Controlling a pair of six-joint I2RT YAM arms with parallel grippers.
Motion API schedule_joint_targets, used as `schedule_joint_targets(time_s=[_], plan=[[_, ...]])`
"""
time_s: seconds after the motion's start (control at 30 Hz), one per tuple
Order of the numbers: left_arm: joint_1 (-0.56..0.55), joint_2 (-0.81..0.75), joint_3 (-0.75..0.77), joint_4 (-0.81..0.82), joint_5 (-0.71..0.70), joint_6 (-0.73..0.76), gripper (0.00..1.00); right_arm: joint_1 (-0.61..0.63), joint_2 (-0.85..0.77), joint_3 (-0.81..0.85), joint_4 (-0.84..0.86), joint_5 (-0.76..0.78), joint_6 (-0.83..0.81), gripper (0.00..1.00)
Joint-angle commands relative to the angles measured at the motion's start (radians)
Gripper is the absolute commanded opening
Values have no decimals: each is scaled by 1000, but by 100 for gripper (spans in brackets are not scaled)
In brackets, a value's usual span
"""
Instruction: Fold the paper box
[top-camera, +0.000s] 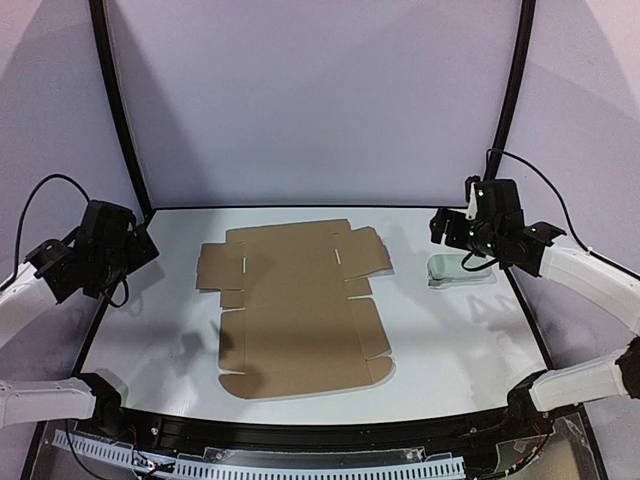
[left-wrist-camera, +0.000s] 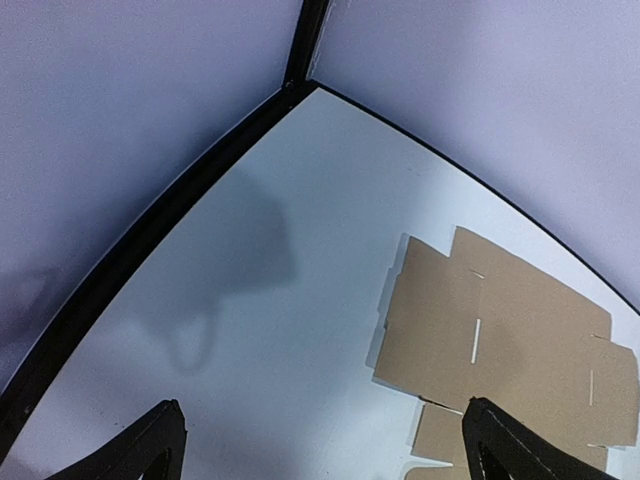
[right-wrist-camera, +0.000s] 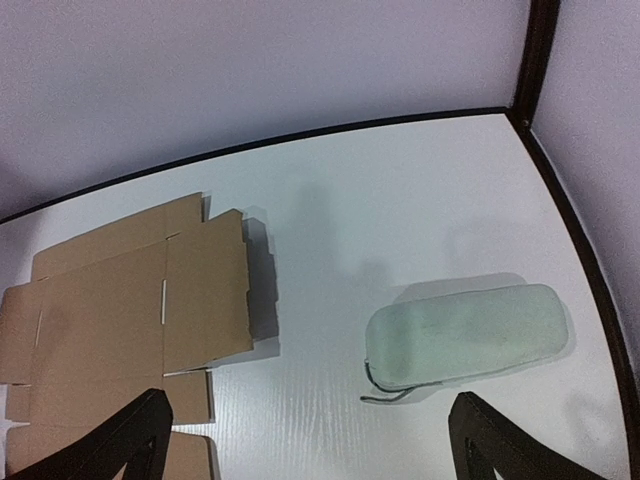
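Observation:
The paper box (top-camera: 292, 308) lies in the middle of the white table as a flat brown cardboard sheet with flaps and slits. Its right flaps lift slightly. It also shows in the left wrist view (left-wrist-camera: 500, 330) and the right wrist view (right-wrist-camera: 130, 290). My left gripper (left-wrist-camera: 320, 445) hangs open above the table's left edge, well left of the box, with nothing between its fingers. My right gripper (right-wrist-camera: 305, 440) hangs open at the right, above the bare table between the box and a pale case, holding nothing.
A pale green-grey oblong case (top-camera: 461, 271) lies right of the box, seen closer in the right wrist view (right-wrist-camera: 468, 335). A black rim (left-wrist-camera: 150, 250) borders the table, with purple-grey walls behind and at both sides.

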Motion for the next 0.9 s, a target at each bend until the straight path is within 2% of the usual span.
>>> schedule_joint_targets(time_s=[0.0, 0.1, 0.17, 0.27, 0.33, 0.47, 0.6, 0.7, 0.87], plan=[[2, 39, 0, 8, -59, 5, 99, -4, 59, 6, 110, -104, -17, 98], [4, 70, -2, 37, -92, -4, 99, -4, 141, 41, 116, -130, -25, 98], [24, 96, 3, 63, -47, 3, 99, -4, 207, 97, 77, -151, -47, 98], [151, 162, 3, 123, 161, 13, 99, -4, 324, 211, 10, -166, -75, 98], [245, 213, -7, 203, 350, 30, 99, -4, 385, 272, -12, -192, -93, 98], [368, 377, 52, 269, 511, 90, 99, -20, 498, 378, -14, -298, -107, 98], [434, 558, 145, 303, 685, 175, 99, -41, 615, 488, -48, -444, -87, 98], [451, 731, 231, 305, 804, 229, 99, -43, 652, 524, -42, -479, -90, 98], [494, 920, 340, 319, 980, 283, 99, -44, 667, 536, -37, -485, -93, 98]])
